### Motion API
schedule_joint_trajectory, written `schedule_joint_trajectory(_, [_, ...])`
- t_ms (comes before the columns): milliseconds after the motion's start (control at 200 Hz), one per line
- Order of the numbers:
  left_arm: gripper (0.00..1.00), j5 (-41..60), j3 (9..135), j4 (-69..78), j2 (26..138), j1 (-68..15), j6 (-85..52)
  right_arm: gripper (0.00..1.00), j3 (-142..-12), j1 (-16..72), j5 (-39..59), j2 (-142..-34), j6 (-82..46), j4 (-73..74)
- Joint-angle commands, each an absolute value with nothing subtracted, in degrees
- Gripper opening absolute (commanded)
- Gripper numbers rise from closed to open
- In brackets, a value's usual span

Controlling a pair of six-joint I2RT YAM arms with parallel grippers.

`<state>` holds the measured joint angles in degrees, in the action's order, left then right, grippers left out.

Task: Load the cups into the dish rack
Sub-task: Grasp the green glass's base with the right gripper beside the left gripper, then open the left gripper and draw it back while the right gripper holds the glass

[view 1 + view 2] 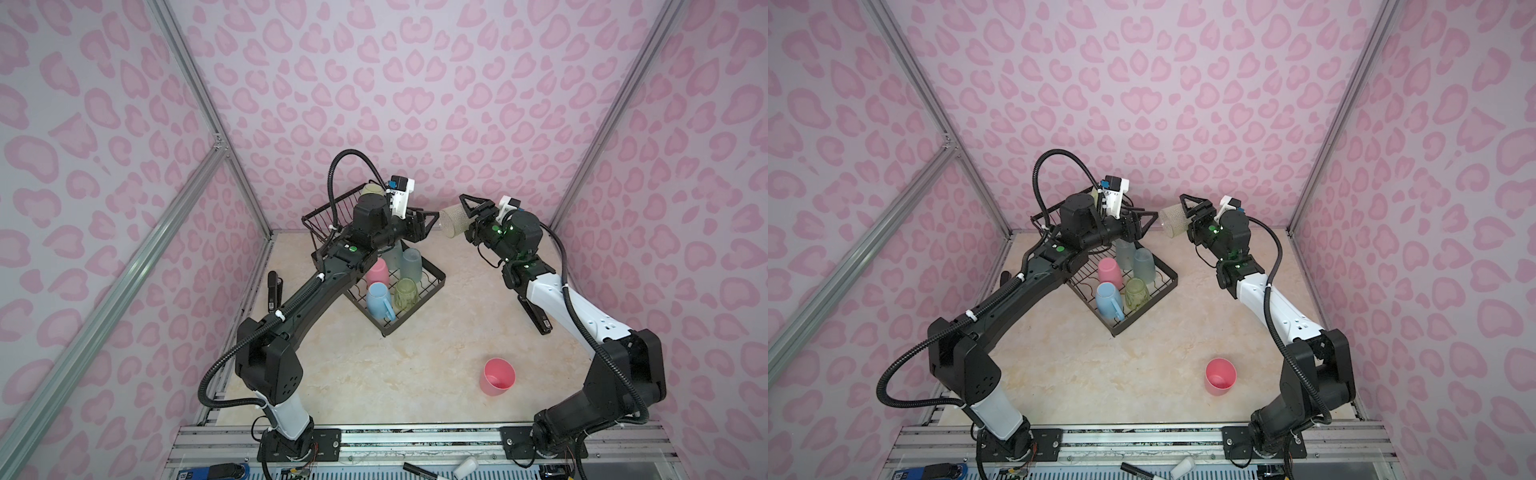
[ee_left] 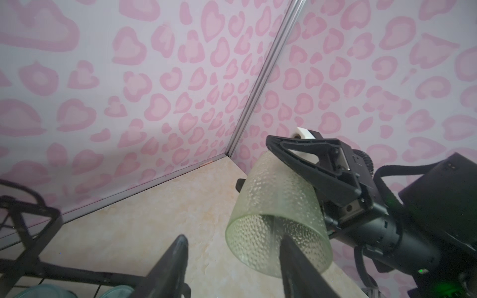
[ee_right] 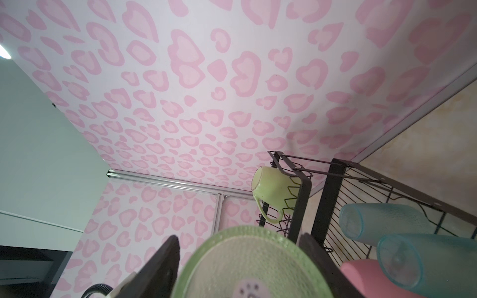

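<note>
Top views, right claw (image 1: 464, 218) (image 1: 1185, 218): closed on the held green tumbler (image 1: 451, 222) (image 1: 1173, 222), which lies on its side in the air, mouth toward the left claw.
Top views, left claw (image 1: 430, 226) (image 1: 1148, 226): fingers parted, gripping nothing, just beside the tumbler's mouth and level with the upper basket.
Top views, dish rack (image 1: 436, 279) (image 1: 1173, 276): toward the back of the worktop (image 1: 415, 374). Lower tray carries two blue-grey tumblers (image 1: 411, 264), a racked pink cup (image 1: 377, 270), a light-blue mug (image 1: 379, 299) and a second green tumbler (image 1: 405, 293).
Top views, lime mug (image 1: 372, 190): in the upper basket, partly hidden behind the left arm.
Top views, loose pink cup (image 1: 497, 378) (image 1: 1221, 376): upright, mouth up, on the worktop near the right arm's base – well apart from the rack.
Left wrist, held green tumbler (image 2: 278, 196): mouth facing the camera, with one finger of the right claw (image 2: 254, 162) lying along its wall.
Left wrist, left claw (image 2: 231, 238): spread wide; one finger overlaps the tumbler's mouth – inside or just in front, cannot tell.
Right wrist, right claw (image 3: 240, 238): a finger either side of the held green tumbler (image 3: 255, 265), seen base-on.
Right wrist, dish rack (image 3: 327, 201): beyond the tumbler. Lime mug (image 3: 273, 185) in the upper basket; blue-grey tumblers (image 3: 382, 222) and racked pink cup (image 3: 361, 273) in the lower tray.
</note>
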<state>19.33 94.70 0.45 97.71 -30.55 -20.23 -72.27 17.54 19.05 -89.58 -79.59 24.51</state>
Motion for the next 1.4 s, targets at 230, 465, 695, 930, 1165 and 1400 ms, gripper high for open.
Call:
schedule_joint_trajectory(230, [0.74, 4.4, 98.8, -23.9, 88.8, -23.7, -25.7, 0.59, -82.3, 25.4, 12.8, -95.2, -52.5, 17.8])
schedule_joint_trajectory(465, [0.78, 3.1, 99.6, -38.7, 83.7, -15.9, -28.4, 0.59, -97.1, 34.7, 6.3, -104.1, -28.6, 11.3])
schedule_joint_trajectory(695, [0.79, 0.9, 91.5, -45.0, 76.3, -9.8, -26.6, 0.55, -107.0, 40.3, 3.6, -113.3, -15.8, 12.5])
schedule_joint_trajectory(930, [0.79, -2.5, 83.9, -46.2, 70.5, -7.0, -24.5, 0.55, -114.3, 44.8, 0.0, -120.7, -4.1, 14.0])
schedule_joint_trajectory(1165, [0.79, -5.7, 79.0, -44.7, 67.2, -6.0, -24.1, 0.55, -119.4, 45.7, 1.2, -126.6, -1.7, 17.5])
schedule_joint_trajectory(1400, [0.79, -7.7, 75.5, -42.5, 65.2, -5.7, -23.7, 0.55, -125.0, 46.7, 1.7, -132.5, 0.0, 21.0])
